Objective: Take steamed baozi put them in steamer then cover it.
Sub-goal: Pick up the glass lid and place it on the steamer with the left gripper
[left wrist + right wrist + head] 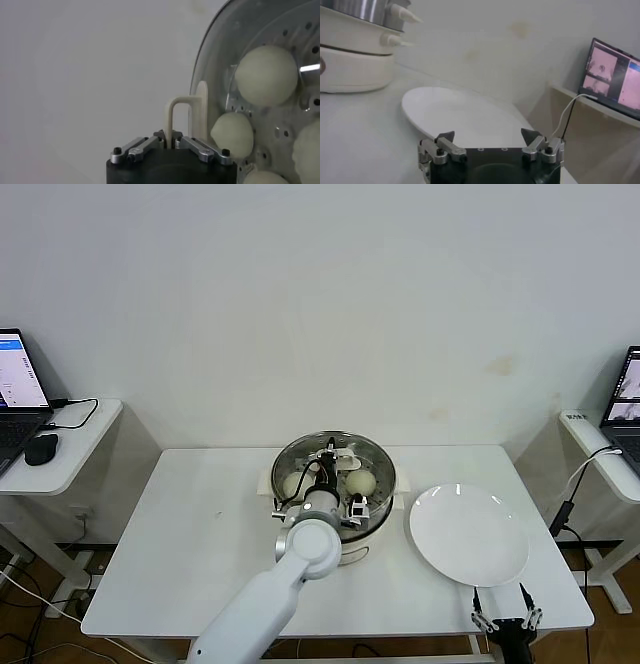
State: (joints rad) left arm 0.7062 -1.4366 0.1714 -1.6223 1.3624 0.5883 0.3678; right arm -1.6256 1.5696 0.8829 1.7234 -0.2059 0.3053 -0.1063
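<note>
The steamer (378, 529), a steel pot on a cream base, stands mid-table. Several cream-white baozi lie on its perforated tray; two show in the head view (362, 482) (293, 484), and more show through glass in the left wrist view (266, 75) (232, 134). The clear glass cover (212, 55) is over the pot. My left gripper (335, 462) (169, 136) is shut on the cover's cream handle (172, 107). I cannot tell whether the cover rests on the pot. My right gripper (507, 621) (487, 137) is open and empty at the table's front right.
A flat white plate (468, 534) (460, 115) lies to the right of the steamer, just beyond my right gripper. The steamer's base also shows in the right wrist view (350, 60). Side desks with laptops (20, 374) (615, 75) stand at both sides.
</note>
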